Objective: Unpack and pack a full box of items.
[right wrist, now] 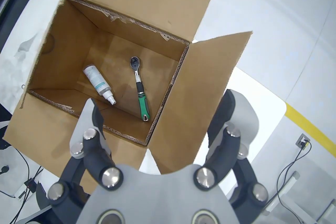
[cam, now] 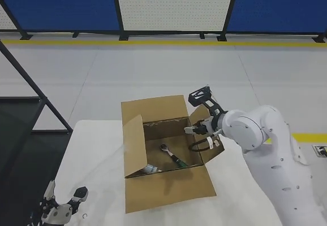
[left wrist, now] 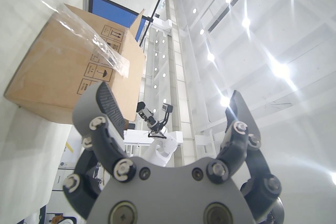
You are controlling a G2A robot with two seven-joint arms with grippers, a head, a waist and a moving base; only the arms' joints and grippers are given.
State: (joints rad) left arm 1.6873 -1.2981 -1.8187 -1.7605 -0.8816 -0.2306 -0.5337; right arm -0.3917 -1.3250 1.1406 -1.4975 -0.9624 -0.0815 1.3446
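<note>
1. While the right gripper (cam: 199, 129) hung open-fingered by the box's (cam: 169, 192) three-o'clock flap (cam: 198, 114), that flap could snag its descent.
2. Left gripper (left wrist: 173, 104), fingers apart, sat clear of the box; loose tape (left wrist: 105, 51) might catch it.
3. Ratchet (right wrist: 140, 91) and spray bottle (right wrist: 98, 82) lay deep inside; walls could block a grasp.

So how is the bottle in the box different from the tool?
The spray bottle is white and stubby; the ratchet wrench is longer and thinner, with a green-and-black handle and metal head. The wrench lies by one side wall, the bottle toward the opposite one. Both lie flat on the box floor, apart.
</note>
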